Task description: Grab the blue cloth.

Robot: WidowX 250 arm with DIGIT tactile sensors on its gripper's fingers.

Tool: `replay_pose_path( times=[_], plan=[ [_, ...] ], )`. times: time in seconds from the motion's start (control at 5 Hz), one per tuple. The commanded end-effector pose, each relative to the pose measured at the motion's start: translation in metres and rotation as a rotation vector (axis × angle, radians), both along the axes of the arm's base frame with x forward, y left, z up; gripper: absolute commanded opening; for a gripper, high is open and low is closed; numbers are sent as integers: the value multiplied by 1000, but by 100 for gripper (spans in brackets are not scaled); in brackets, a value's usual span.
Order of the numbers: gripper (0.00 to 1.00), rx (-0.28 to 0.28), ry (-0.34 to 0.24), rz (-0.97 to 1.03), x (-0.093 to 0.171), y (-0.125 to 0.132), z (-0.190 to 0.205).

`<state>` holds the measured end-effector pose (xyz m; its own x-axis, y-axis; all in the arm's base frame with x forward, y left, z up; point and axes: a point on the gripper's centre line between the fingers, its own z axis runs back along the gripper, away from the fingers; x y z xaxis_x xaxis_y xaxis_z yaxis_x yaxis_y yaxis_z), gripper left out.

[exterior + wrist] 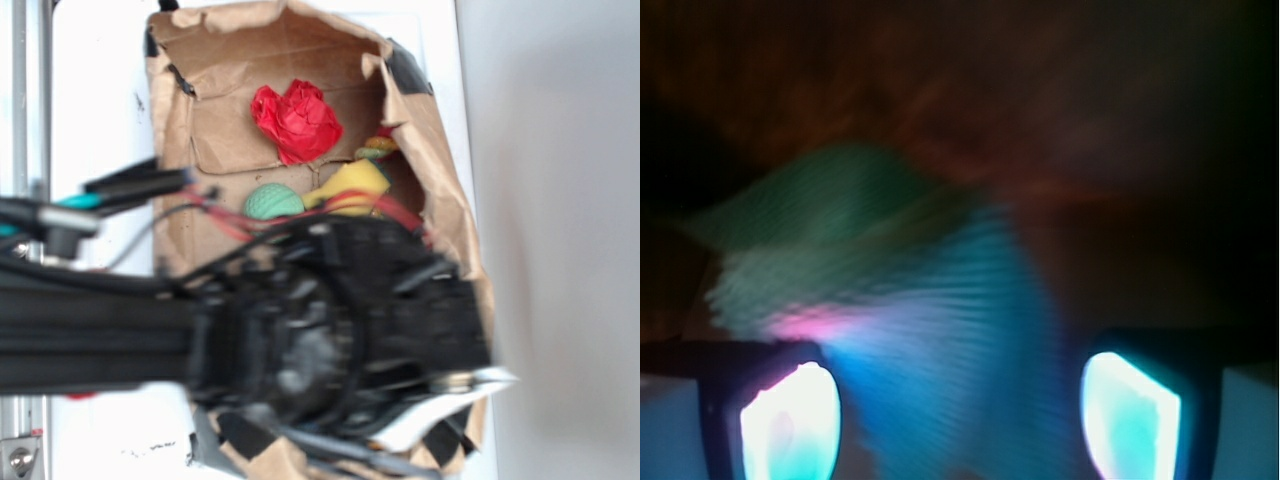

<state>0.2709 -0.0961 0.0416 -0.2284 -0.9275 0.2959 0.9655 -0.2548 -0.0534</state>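
White tabletop (560, 200) surrounds an open brown cardboard box (440, 150) in the exterior view, with a metal frame (25, 100) seen at the left edge. Inside the box, the blue cloth (950, 340) is shown only by the wrist camera, where it is smeared by motion blur into a teal, ribbed shape lying between and just beyond the two fingers; whether it is touched by them cannot be told. The gripper (960, 410) is seen with its fingers (790, 420) held well apart, and nothing is visibly clamped between them. From outside, the cloth is hidden beneath the black arm (330, 320), which is lowered over the near part of the box and is blurred too. Behind the arm, a round green ball (272, 202) is found near the middle of the box, a crumpled red cloth (297, 120) is lying farther back, and a yellow object (352, 182), possibly a soft toy, is set just to the right of the ball.
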Motion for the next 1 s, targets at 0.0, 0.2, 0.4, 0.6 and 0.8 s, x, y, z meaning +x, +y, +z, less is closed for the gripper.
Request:
replay_pose_path(
  times=[0.0,0.2,0.4,0.6,0.8],
  plan=[
    [100,-82,-139,-137,-73,7,0],
    [100,-124,-152,-152,-64,-3,2],
    [100,-137,-132,-136,-55,-7,1],
    [100,-140,-123,-131,-47,-12,4],
    [100,-146,-121,-119,-44,-13,5]
  ],
)
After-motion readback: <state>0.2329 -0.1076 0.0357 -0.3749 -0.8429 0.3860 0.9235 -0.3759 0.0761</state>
